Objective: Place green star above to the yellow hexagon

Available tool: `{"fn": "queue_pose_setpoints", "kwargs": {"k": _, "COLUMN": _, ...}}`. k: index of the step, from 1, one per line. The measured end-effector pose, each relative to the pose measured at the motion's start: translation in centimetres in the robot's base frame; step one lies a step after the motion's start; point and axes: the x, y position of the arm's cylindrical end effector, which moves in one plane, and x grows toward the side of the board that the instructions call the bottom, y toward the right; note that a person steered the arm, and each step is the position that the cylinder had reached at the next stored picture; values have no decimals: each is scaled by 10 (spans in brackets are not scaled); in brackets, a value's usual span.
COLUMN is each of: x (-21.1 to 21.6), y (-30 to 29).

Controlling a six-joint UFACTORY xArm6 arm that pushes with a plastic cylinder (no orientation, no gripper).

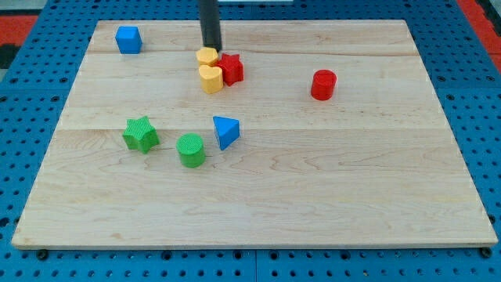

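Our rod comes down from the view's top, and my tip point(212, 48) stands on the bench point(258, 204) at the upper middle. We have no hand here, only this rod, so nothing is held and nothing can open or close.

The tip is just at 12 o'clock of the yellow hexagon point(207, 56), very close to it; we cannot tell if they touch. Directly at 6 o'clock of the hexagon lies a second yellow block point(210, 78), with a rounded shape that we cannot name surely, and the two touch. A red star point(231, 68) presses against both yellow blocks from 3 o'clock.

The green star point(140, 133) lies well apart from this group, at about 7 o'clock of the hexagon, in the left half of the bench. Nothing touches it. Just at 4 o'clock of it stands a green cylinder point(191, 150), and near that, at 2 o'clock, a blue triangle point(225, 131).

A blue cube point(128, 39) sits alone near the far left corner, at 9 o'clock of the tip. A red cylinder point(322, 84) stands alone at 3 o'clock of the red star, in the right half.
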Motion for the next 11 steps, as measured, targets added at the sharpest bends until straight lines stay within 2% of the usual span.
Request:
{"fn": "queue_pose_setpoints", "kwargs": {"k": 2, "x": 84, "y": 12}}
{"fn": "queue_pose_setpoints", "kwargs": {"k": 3, "x": 104, "y": 28}}
{"fn": "queue_pose_setpoints", "kwargs": {"k": 5, "x": 195, "y": -15}}
{"fn": "queue_pose_setpoints", "kwargs": {"k": 6, "x": 201, "y": -94}}
{"fn": "queue_pose_setpoints", "kwargs": {"k": 8, "x": 191, "y": -168}}
{"fn": "queue_pose_setpoints", "kwargs": {"k": 10, "x": 82, "y": -99}}
{"fn": "queue_pose_setpoints", "kwargs": {"k": 11, "x": 48, "y": -77}}
